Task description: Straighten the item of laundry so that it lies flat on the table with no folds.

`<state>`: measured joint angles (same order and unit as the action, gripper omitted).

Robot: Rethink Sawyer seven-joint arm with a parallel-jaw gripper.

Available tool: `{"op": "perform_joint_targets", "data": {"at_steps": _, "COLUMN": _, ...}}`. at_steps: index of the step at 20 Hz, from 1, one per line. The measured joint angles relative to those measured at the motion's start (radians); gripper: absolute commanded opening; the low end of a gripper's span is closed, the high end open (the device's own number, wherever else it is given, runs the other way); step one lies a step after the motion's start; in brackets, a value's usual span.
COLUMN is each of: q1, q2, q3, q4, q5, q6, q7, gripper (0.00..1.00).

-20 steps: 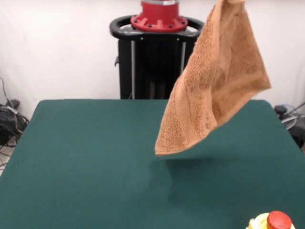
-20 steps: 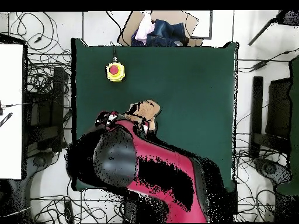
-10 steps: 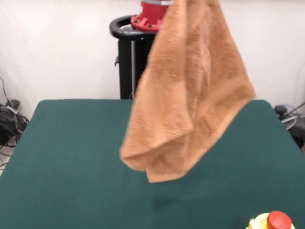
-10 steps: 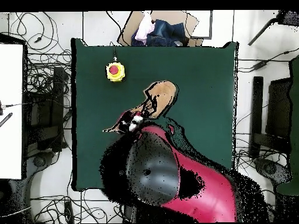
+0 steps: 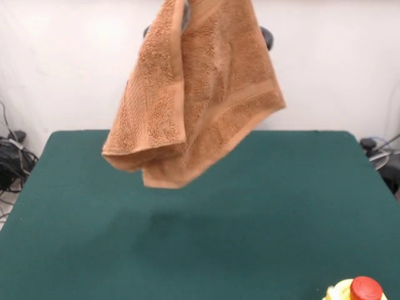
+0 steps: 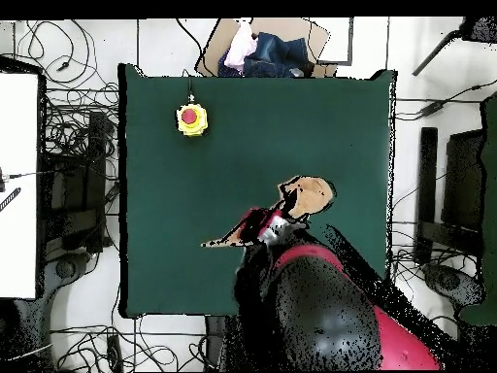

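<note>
The light orange-tan terry cloth towel (image 5: 194, 94) hangs doubled, clear above the dark green felt tabletop (image 5: 281, 206), from a gripper whose hold cannot be told, so laying it well means lowering its bottom edge first and dragging outward.

the red and black arm (image 6: 325, 321) reaches out from the base over the table, its wrist end high up; the gripper's fingers can't be made out.

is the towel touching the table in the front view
No, the orange-tan terry cloth towel hangs clear above the dark green felt table, its lowest fold off the surface.
</note>
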<state>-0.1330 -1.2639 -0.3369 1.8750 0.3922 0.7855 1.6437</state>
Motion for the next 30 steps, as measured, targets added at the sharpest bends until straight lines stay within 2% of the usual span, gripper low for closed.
{"op": "perform_joint_targets", "data": {"at_steps": 6, "q1": -0.039, "q2": -0.019, "q3": 0.01, "q4": 0.082, "q5": 0.024, "q6": -0.016, "q7": 0.0, "gripper": 0.0}}
{"op": "perform_joint_targets", "data": {"at_steps": 11, "q1": -0.061, "q2": -0.02, "q3": 0.039, "q4": 0.158, "q5": 0.04, "q6": -0.085, "q7": 0.0, "gripper": 0.0}}
{"op": "perform_joint_targets", "data": {"at_steps": 15, "q1": -0.147, "q2": -0.019, "q3": 0.165, "q4": 0.275, "q5": 0.172, "q6": -0.264, "q7": -0.029, "gripper": 0.0}}
{"op": "perform_joint_targets", "data": {"at_steps": 18, "q1": -0.169, "q2": -0.017, "q3": 0.206, "q4": 0.319, "q5": 0.201, "q6": -0.356, "q7": -0.035, "gripper": 0.0}}
{"op": "perform_joint_targets", "data": {"at_steps": 20, "q1": -0.154, "q2": -0.023, "q3": 0.211, "q4": 0.347, "q5": 0.165, "q6": -0.413, "q7": -0.035, "gripper": 0.0}}
{"op": "perform_joint_targets", "data": {"at_steps": 22, "q1": -0.143, "q2": -0.029, "q3": 0.208, "q4": 0.347, "q5": 0.142, "q6": -0.409, "q7": -0.035, "gripper": 0.0}}
{"op": "perform_joint_targets", "data": {"at_steps": 24, "q1": -0.103, "q2": -0.055, "q3": 0.194, "q4": 0.341, "q5": 0.068, "q6": -0.363, "q7": -0.035, "gripper": 0.0}}
{"op": "perform_joint_targets", "data": {"at_steps": 27, "q1": -0.071, "q2": -0.08, "q3": 0.186, "q4": 0.334, "q5": 0.017, "q6": -0.305, "q7": -0.034, "gripper": 0.0}}
{"op": "perform_joint_targets", "data": {"at_steps": 30, "q1": -0.005, "q2": -0.131, "q3": 0.163, "q4": 0.322, "q5": -0.051, "q6": -0.179, "q7": -0.026, "gripper": 0.0}}
